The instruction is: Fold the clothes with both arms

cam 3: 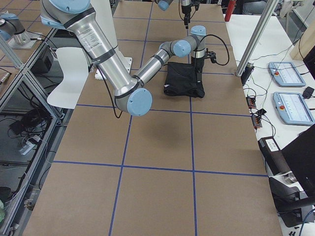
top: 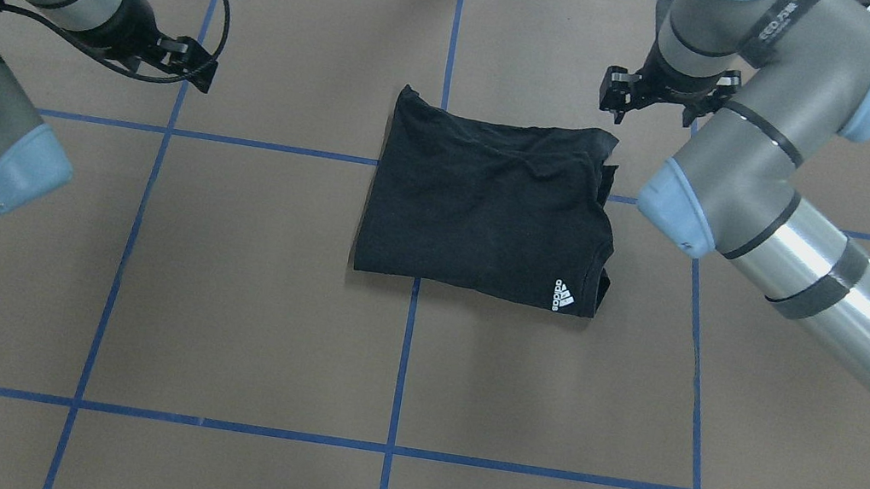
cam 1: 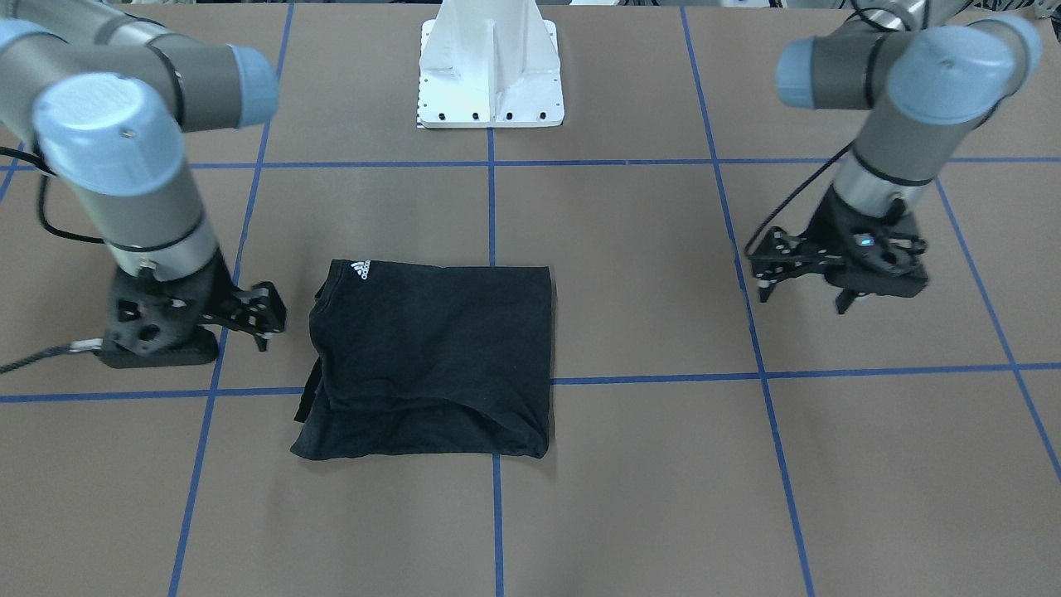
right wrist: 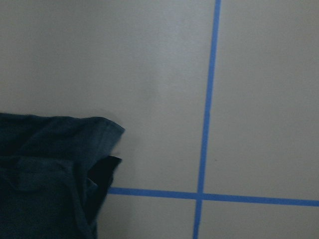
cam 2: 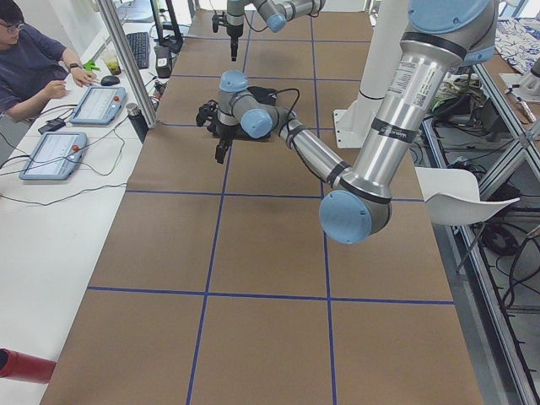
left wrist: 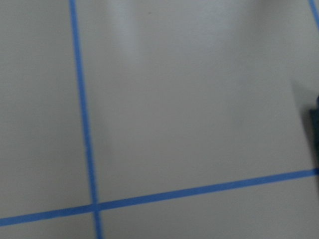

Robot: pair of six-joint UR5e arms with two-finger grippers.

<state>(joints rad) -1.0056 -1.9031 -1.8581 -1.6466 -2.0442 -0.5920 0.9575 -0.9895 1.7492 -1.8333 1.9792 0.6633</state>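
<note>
Soft, rumpled black T-shirt [top: 485, 200] lies folded into a rough rectangle mid-table [top: 221, 290], its lower layers hidden. Left gripper [cam 1: 804, 297] and right gripper [top: 655, 119] hang empty, fingers spread.

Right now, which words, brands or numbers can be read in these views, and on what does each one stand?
"adidas": white, under the three-stripe logo, on a corner of the folded black T-shirt.
Printing on the right arm, overhead view: too blurred to read.
Dark lettering along the left arm, side view: too small to read.
No other text can be read.
</note>
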